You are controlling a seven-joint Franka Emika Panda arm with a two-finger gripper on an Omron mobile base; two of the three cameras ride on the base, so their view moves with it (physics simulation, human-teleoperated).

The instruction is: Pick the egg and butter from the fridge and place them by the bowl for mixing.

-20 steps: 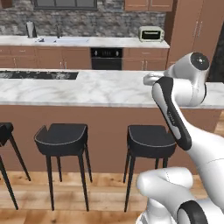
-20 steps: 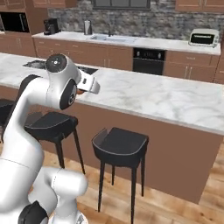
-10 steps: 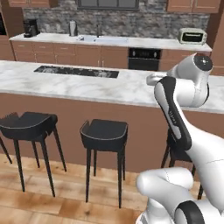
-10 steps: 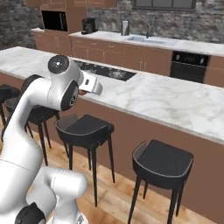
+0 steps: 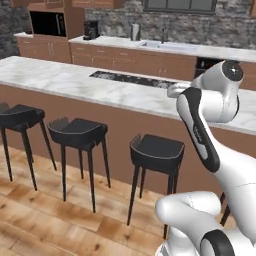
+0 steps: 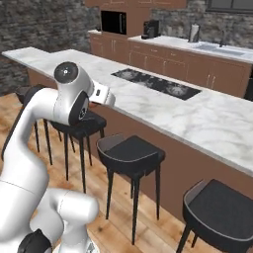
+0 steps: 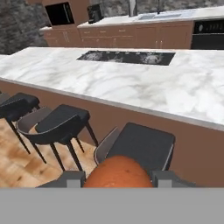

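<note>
Egg (image 7: 118,172) sits between the two fingertips of the gripper (image 7: 117,178) in the hand view, a rounded orange-red ball filling the gap, so the jaws are closed partway on it and holding it. Held up at chest height, well above the stools and level with the counter top, likely for carrying while the base is on its way to wherever the bowl is; no bowl, butter or fridge can be made out in these frames, so judged about the carry stage of the first item. Hand view looks across the marble island counter (image 7: 131,83) with the dark cooktop (image 7: 127,57) set in it, stool (image 7: 140,146) right below the egg. Left base view shows what the hand view can't: the arm (image 5: 200,130) folded with the elbow high, hand pointing away toward the counter, egg itself hidden behind the wrist. Right base view gives the arm from the other side, wrist end sticking out over the counter edge, fingers too small to read there. Back wall has a sink (image 5: 165,44) and coffee maker (image 6: 149,28).
</note>
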